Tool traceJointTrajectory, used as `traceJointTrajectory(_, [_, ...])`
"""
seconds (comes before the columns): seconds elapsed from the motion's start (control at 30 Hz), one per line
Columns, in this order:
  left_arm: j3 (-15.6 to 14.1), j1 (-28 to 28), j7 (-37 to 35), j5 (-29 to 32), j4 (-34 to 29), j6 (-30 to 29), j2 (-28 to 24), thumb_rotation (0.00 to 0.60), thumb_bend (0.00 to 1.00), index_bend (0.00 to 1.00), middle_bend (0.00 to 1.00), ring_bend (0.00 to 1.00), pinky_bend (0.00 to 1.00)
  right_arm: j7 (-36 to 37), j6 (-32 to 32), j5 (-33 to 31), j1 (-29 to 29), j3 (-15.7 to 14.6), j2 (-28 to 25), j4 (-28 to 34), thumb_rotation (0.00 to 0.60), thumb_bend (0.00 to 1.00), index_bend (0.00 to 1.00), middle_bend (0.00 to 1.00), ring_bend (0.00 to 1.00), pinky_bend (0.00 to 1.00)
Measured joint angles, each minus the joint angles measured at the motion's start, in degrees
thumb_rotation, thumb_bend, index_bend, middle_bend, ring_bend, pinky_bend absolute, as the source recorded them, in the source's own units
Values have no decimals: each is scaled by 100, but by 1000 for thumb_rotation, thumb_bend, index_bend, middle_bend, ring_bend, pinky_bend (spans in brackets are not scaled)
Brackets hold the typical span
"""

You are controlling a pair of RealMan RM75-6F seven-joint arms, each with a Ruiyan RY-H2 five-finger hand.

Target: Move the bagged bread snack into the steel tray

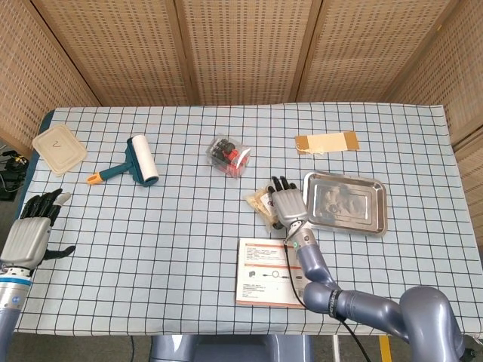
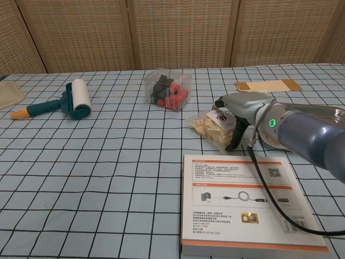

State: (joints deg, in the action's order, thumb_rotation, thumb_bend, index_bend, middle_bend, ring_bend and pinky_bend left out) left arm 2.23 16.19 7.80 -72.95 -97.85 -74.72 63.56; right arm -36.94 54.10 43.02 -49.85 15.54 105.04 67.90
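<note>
The bagged bread snack point(image 1: 259, 200) point(image 2: 207, 125) lies on the checked cloth just left of the steel tray point(image 1: 355, 215). My right hand point(image 1: 287, 206) point(image 2: 241, 104) lies over the bag's right part, fingers stretched across its top and the dark thumb down at its near right side. The bag stays flat on the table. The tray holds nothing. In the chest view my right arm hides most of the tray. My left hand point(image 1: 32, 232) hovers at the table's near left edge, fingers apart, holding nothing.
A boxed product point(image 1: 275, 283) point(image 2: 242, 202) lies just in front of the bag. A clear box of red and black pieces point(image 1: 229, 156) point(image 2: 170, 90) sits behind it. A lint roller point(image 1: 136, 162) point(image 2: 73, 100), a beige lid point(image 1: 59, 148) and a cardboard strip point(image 1: 326, 142) lie farther off.
</note>
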Motion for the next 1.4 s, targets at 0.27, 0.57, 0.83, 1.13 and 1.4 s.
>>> traceJointTrajectory(0.27, [50, -43, -42, -41, 6, -9, 6, 600, 0, 0, 0, 0, 0, 145, 221, 301, 41, -44, 9, 82, 600, 147, 622, 451, 401, 520])
traceJointTrajectory(0.57, [83, -62, 9, -38, 12, 41, 24, 600, 0, 0, 0, 0, 0, 38, 786, 563, 157, 135, -748, 991, 600, 147, 628, 452, 402, 519])
traceJointTrajectory(0.83, [126, -94, 87, 8, -3, 30, 31, 600, 0, 0, 0, 0, 0, 25, 1087, 382, 599, 257, -1780, 1454, 600, 147, 621, 449, 402, 516])
traceJointTrajectory(1.13, [142, -121, 211, 8, -58, 32, 40, 600, 0, 0, 0, 0, 0, 708, 759, 233, 1075, -36, -1970, 897, 600, 147, 606, 423, 396, 510])
traceJointTrajectory(1.4, [154, -141, 204, -9, -92, 44, 14, 600, 0, 0, 0, 0, 0, 907, 475, 217, 1164, -184, -1722, 341, 600, 146, 498, 277, 245, 361])
